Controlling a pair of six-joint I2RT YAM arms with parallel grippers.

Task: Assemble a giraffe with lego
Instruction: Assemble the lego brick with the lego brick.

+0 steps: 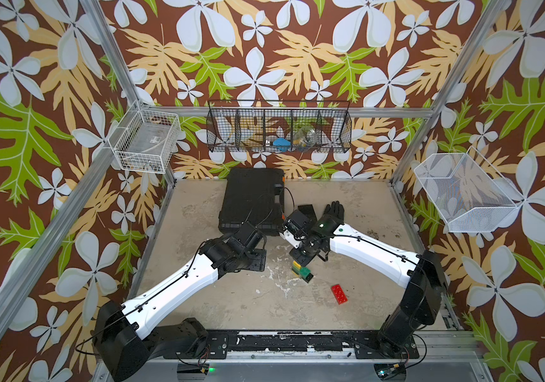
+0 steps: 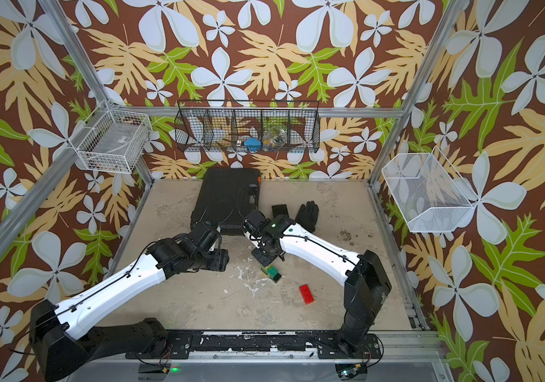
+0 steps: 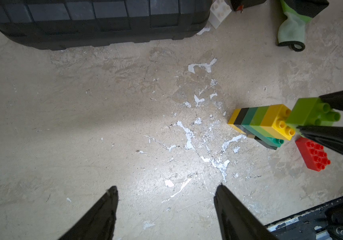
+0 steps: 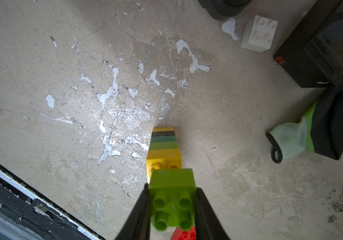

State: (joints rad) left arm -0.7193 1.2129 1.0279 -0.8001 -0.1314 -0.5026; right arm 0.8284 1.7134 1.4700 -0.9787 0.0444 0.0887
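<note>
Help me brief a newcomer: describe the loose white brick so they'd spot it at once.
Find the big black case at the back. Between its front corner and a small black box sits the white brick. Unlike the red brick and coloured stack, it is white, alone, studs up.

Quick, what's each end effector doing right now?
Left end effector: open, holding nothing.
Right end effector: closed on a lime green brick.

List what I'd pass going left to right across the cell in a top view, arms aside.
white wire basket → black case → half-built giraffe → red brick → white mesh basket. The glove and small black box overlap these and are left out.
</note>
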